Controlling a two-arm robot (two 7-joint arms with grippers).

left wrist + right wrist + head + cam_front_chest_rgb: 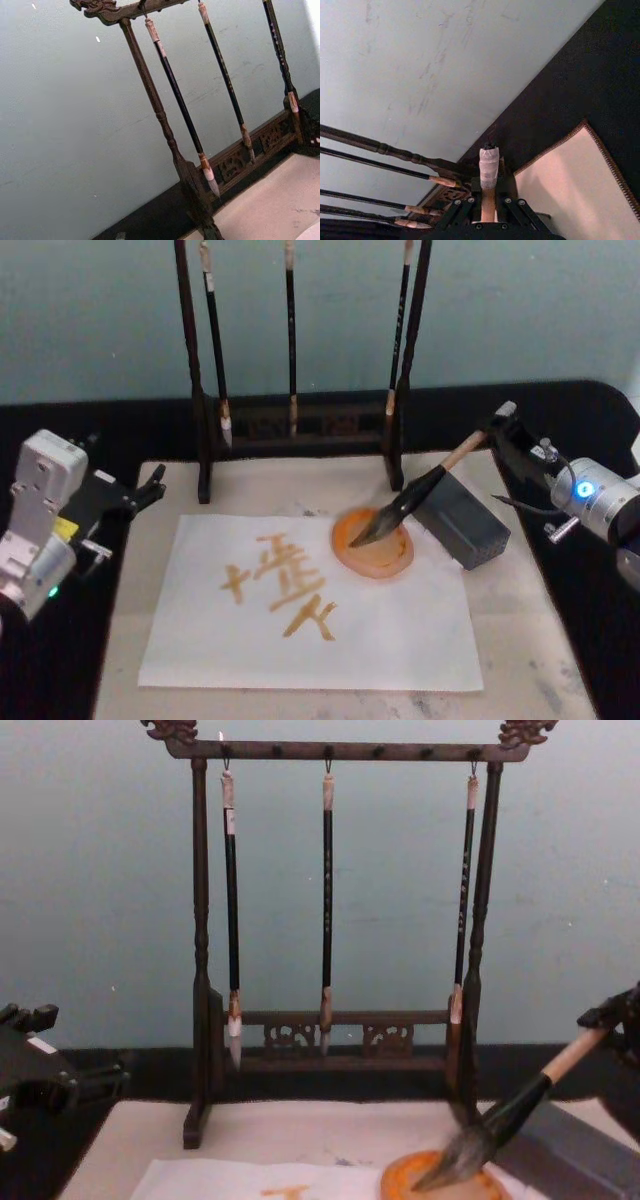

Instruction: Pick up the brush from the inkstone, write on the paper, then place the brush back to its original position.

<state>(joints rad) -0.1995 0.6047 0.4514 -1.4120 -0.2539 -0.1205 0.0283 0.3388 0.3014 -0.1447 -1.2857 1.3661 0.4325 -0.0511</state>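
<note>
my left arm is a white boxy shell with a yellow sticker and a green light. my right arm is silver with a blue light, thin black cables, and screws on black jaws.

Black table w/ 1 off-white mat flat on it.

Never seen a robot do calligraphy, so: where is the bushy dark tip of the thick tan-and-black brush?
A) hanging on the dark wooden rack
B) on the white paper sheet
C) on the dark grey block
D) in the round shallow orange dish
D: held at its top by the right gripper, the thick tan-and-black brush slants down with its tuft in the round shallow orange dish; the left gripper sits parked at the left.
</note>
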